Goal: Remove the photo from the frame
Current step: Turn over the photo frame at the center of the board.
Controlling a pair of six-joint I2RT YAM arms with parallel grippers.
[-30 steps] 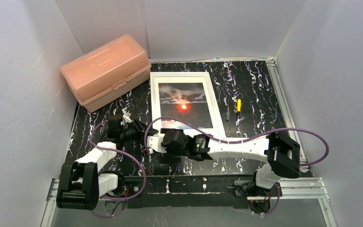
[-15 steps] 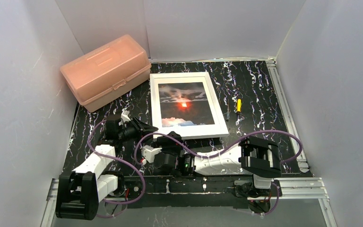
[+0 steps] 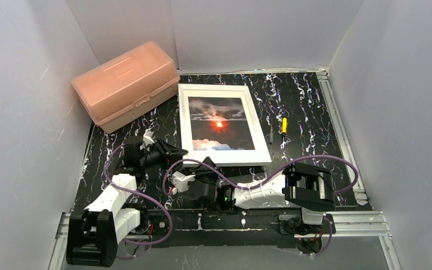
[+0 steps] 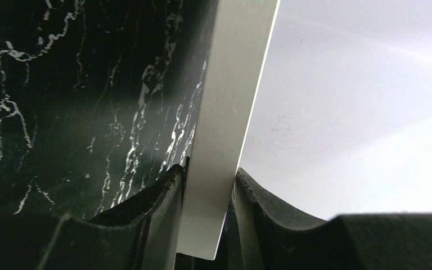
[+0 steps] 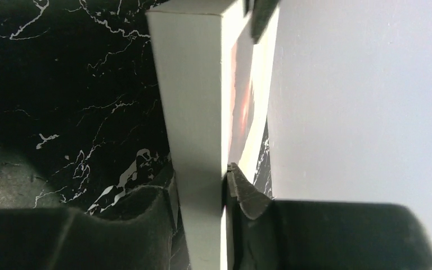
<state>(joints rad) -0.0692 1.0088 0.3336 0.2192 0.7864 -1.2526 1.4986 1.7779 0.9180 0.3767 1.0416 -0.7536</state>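
Photo (image 3: 218,124) sits face-up in its white frame (image 3: 223,90) on the table (image 3: 304,112), near-left corner pinched by both left fingers (image 4: 146,214) & right fingers (image 5: 140,208); prob. the flip-over step, next needs a steady turn w/o slipping to reach the back.

Turned the right gripper (image 5: 201,183) at the near end of the frame (image 3: 225,90), and moved that arm closer to the near edge of the table (image 3: 304,112). Closed its jaws from wide apart onto the frame's white edge. Lifted the near end of the frame higher, leaving it tilted. Uncovered the lower strip of the photo (image 3: 219,121), pale clouds included. Raised the left gripper (image 4: 208,177) slightly.
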